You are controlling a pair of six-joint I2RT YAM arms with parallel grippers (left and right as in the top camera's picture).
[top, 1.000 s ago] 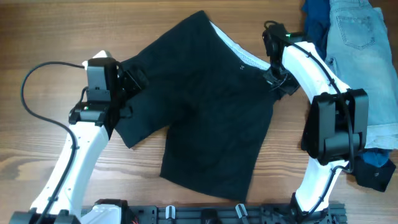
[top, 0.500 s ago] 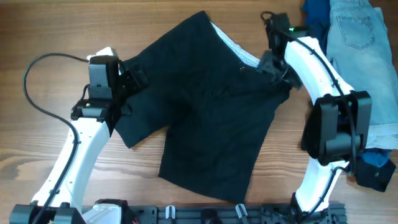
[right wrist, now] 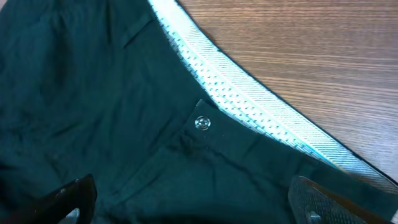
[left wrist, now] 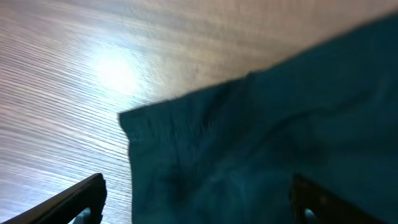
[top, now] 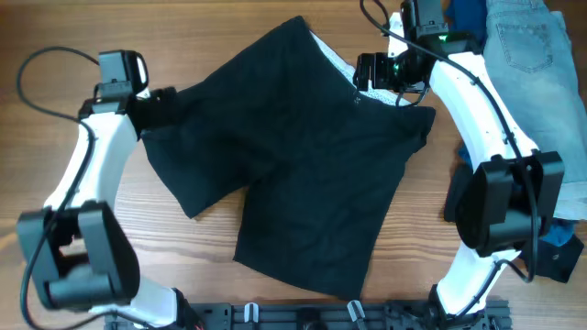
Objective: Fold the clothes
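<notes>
Plainly noted left gripper point(top: 168, 99) spread wide, clasping nothing, poised over a limp, matte hem corner point(left wrist: 124, 118) of the black shorts point(top: 303, 156). Noted right gripper point(top: 369, 71) likewise gaping and empty over the waistband, with a small round button point(right wrist: 202, 122) and pale grey dotted mesh lining point(right wrist: 249, 106) just ahead of its fingers point(right wrist: 323, 199). Found shorts lying flat mid-way across the streaky wood-grain table point(top: 202, 23), waistband far-right, legs pointing near and left, long axis slanting far to near. Logged light-blue denim shorts point(top: 527, 55) and a dark blue garment point(top: 463, 23) heaped far right, beyond the right arm.
</notes>
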